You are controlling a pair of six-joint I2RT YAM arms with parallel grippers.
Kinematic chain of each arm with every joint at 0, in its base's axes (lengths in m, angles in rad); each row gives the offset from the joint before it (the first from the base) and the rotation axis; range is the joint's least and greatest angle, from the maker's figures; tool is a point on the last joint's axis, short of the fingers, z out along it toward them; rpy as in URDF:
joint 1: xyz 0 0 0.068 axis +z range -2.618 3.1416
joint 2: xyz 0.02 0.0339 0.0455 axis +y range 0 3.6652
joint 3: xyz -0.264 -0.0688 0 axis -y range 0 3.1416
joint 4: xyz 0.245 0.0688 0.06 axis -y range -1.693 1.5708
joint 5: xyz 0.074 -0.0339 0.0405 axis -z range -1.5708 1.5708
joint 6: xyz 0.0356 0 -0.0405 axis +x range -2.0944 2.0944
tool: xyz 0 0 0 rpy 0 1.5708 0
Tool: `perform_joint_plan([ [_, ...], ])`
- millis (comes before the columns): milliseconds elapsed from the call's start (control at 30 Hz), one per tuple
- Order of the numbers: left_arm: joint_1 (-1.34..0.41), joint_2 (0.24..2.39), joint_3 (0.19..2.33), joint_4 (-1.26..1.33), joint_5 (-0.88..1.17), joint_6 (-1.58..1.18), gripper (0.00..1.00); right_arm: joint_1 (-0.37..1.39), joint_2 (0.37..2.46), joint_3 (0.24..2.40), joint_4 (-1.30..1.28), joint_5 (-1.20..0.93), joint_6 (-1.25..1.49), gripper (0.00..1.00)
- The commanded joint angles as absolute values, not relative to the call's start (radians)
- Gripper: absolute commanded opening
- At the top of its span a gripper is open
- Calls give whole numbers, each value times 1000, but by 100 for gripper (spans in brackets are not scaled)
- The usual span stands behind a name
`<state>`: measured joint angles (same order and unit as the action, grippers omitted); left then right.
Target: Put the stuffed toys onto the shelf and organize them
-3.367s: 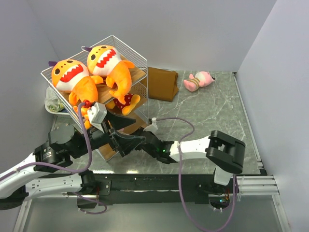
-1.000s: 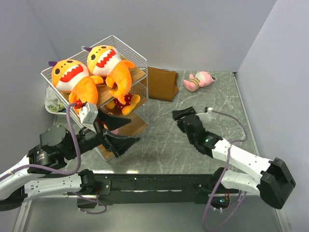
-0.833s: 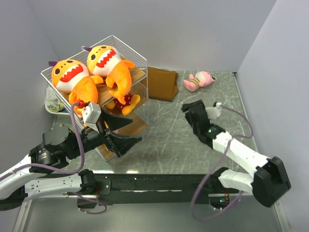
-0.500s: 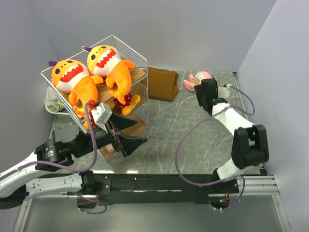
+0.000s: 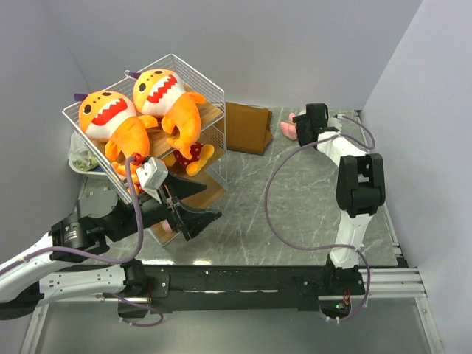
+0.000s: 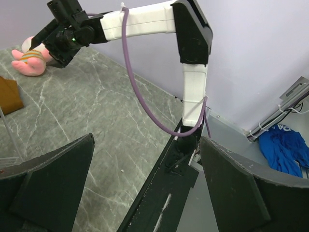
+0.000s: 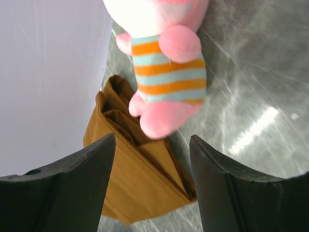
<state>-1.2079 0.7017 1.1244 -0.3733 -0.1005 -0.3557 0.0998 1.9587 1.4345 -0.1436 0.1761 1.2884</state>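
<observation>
Stuffed toys (image 5: pixel 110 118) mostly sit on the shelf (image 5: pixel 210 92) from above; one pink plush (image 5: pixel 287 131) lies on the table (image 5: pixel 310 199) under the right gripper (image 5: pixel 313 119). Left wrist: the left gripper (image 6: pixel 147 140) is spread and empty. Right wrist: jaws are apart over the plush, which is not yet grasped.

The top external camera sits above and behind the arm bases. It looks down on the whole table (image 5: pixel 310 206), with the shelf (image 5: pixel 210 82) at upper left.

The left wrist camera sits high near the shelf. It faces across the table toward the right arm (image 6: pixel 145 21), with the left gripper (image 6: pixel 147 139) framing its lower corners.

The right wrist camera looks at close range past the right gripper (image 7: pixel 153 139) onto the pink plush (image 7: pixel 164 72) and the brown bag (image 7: pixel 140 179).

All three views share the plush and the bag.
</observation>
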Motion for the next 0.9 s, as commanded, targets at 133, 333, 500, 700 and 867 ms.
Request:
perform_joint_plan([
  [133, -1212, 684, 1166, -376, -117, -337, 96, 84, 2077, 1565, -149, 153, 1299, 70],
  [333, -1212, 684, 1164, -377, -123, -342, 96, 64, 2118, 1565, -60, 124, 1270, 56],
  [500, -1213, 692, 1167, -382, -121, -347, 96, 41, 2091, 1516, -2, 62, 1191, 6],
  [700, -1212, 699, 1181, -379, -110, -351, 96, 37, 1921, 1353, 43, -49, 1002, 0],
  [867, -1213, 687, 1170, -357, -100, -359, 97, 58, 1693, 1142, -66, -55, 844, 0],
])
